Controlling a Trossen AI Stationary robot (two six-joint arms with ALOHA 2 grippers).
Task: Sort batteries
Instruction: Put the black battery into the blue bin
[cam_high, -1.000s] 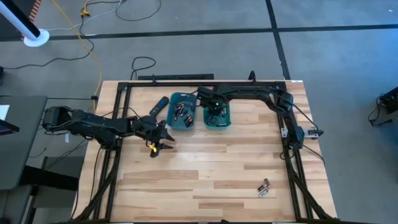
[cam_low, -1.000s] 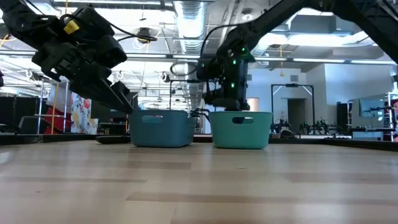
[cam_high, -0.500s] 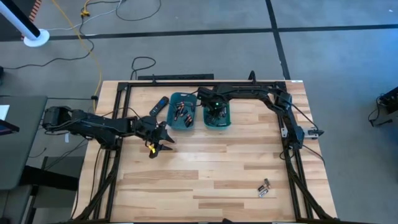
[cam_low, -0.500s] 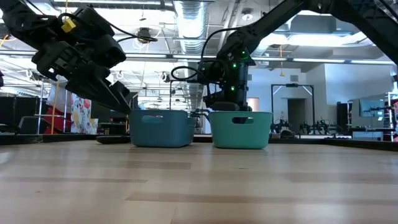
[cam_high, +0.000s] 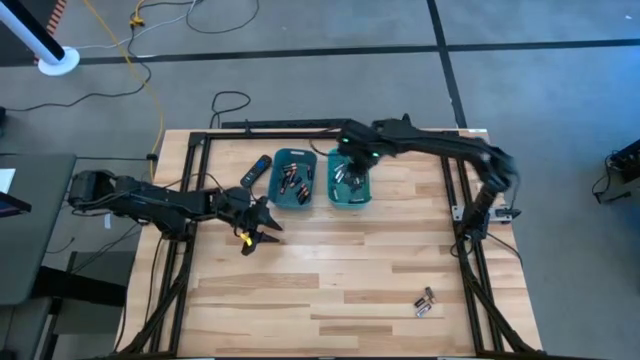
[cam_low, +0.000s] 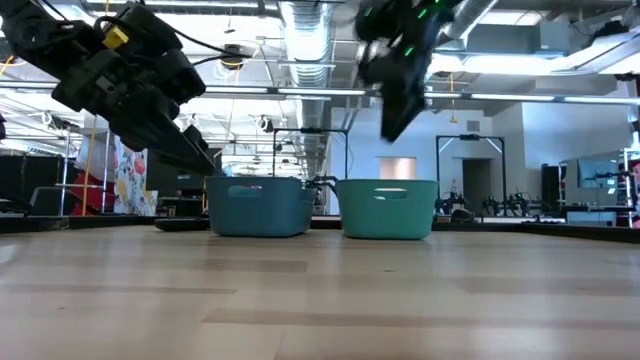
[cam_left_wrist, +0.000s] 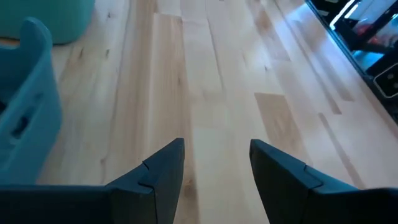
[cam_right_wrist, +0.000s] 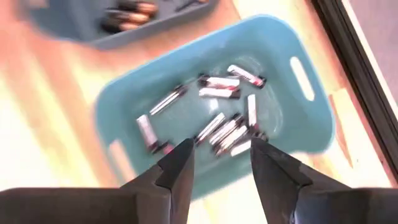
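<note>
Light wood table (cam_high: 330, 270) on a grey floor. Right gripper (cam_high: 358, 160) hangs above the right teal bin (cam_high: 349, 198) near the far edge, fingers parted, holding nothing; silvery batteries (cam_right_wrist: 221, 127) lie scattered in that bin. Two loose batteries (cam_high: 425, 301) sit near the front right corner, close together, and nearer the right arm. Left gripper (cam_high: 262, 226) waits open and empty just in front of the left teal bin (cam_high: 291, 203). Nothing blocks the way.

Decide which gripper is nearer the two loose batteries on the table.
Right. The left gripper hovers mid-table, farther from the loose batteries; the right gripper hangs over the right teal bin, closer.
</note>
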